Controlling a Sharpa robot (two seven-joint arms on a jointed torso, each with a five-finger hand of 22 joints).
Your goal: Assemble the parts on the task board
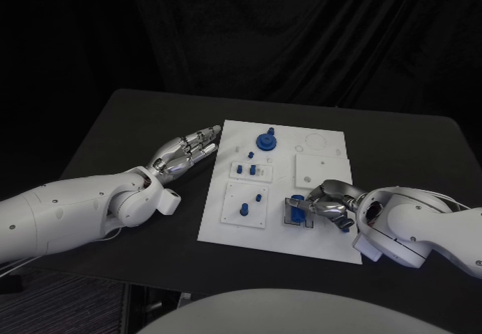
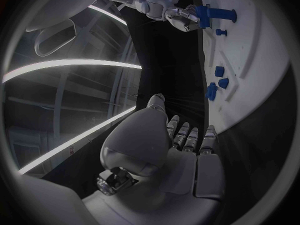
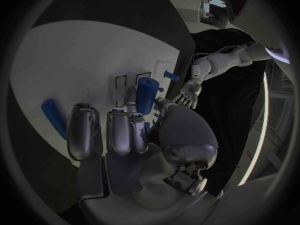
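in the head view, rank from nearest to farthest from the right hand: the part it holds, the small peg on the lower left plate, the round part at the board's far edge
1. Held part, in the right hand at the board's near right.
2. Small peg, left of the hand on the near-left plate.
3. Round part, at the board's far edge.

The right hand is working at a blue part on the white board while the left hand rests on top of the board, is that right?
Not quite. The left hand hovers above the black table beside the task board, not on it, as the head view shows. The right hand is indeed at a blue part.
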